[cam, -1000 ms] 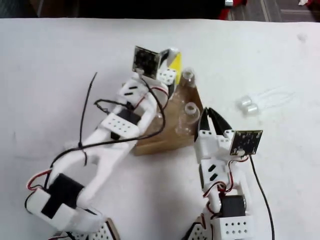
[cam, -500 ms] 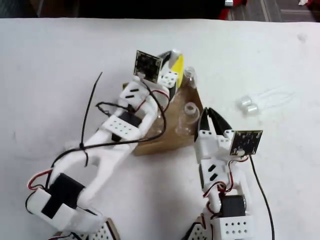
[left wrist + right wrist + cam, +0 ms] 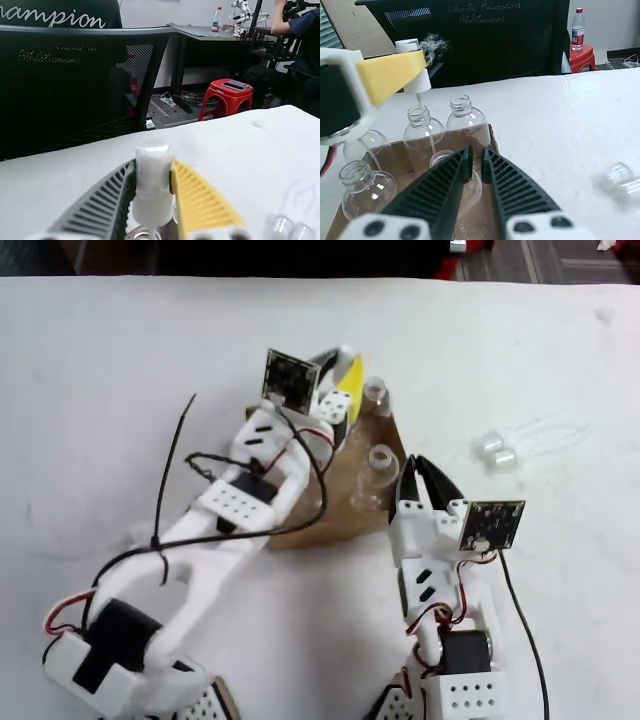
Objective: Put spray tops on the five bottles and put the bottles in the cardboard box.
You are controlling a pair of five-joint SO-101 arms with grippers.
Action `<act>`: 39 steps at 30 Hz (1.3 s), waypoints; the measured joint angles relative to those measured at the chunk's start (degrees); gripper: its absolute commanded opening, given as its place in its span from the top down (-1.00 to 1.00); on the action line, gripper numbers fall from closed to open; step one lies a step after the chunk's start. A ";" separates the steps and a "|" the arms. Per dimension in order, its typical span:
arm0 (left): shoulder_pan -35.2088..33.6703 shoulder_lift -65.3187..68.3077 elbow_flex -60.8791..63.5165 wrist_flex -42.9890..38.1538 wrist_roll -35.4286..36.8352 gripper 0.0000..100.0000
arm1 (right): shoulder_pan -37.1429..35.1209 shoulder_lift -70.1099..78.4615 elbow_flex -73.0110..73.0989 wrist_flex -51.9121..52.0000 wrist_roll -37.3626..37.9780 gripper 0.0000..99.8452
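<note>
A big white table [image 3: 100, 360] fills most of the room in front of me, and behind it is a black mesh chair [image 3: 75, 75] with white letters across its back. A brown cardboard box [image 3: 340, 515] sits in the middle of the table. See-through bottles [image 3: 462, 120] stand up in it, and their necks are open. The left arm leans over the box. The left gripper [image 3: 153, 167] has one grey finger and one yellow finger, and they squeeze a white spray top [image 3: 152, 195] between them. That top hangs right over the neck of one bottle near the back of the box, but I cannot tell if it touches. The right gripper [image 3: 476, 152] sits by the right side of the box. Its black fingers are almost together with just a thin gap, and they hold nothing. Two loose spray tops [image 3: 497, 448] with thin tubes lie side by side on the table, well apart from the box, on the right arm's side.
</note>
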 measured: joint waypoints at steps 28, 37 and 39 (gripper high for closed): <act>-2.64 -1.93 5.71 0.09 -4.22 0.89 | 0.00 0.00 0.00 0.00 0.00 0.96; -2.81 -1.93 5.71 0.09 -0.26 0.73 | 0.00 0.00 0.00 0.00 0.00 0.96; -2.99 -1.93 5.71 0.09 0.18 0.75 | 0.00 0.00 0.00 0.00 0.00 0.96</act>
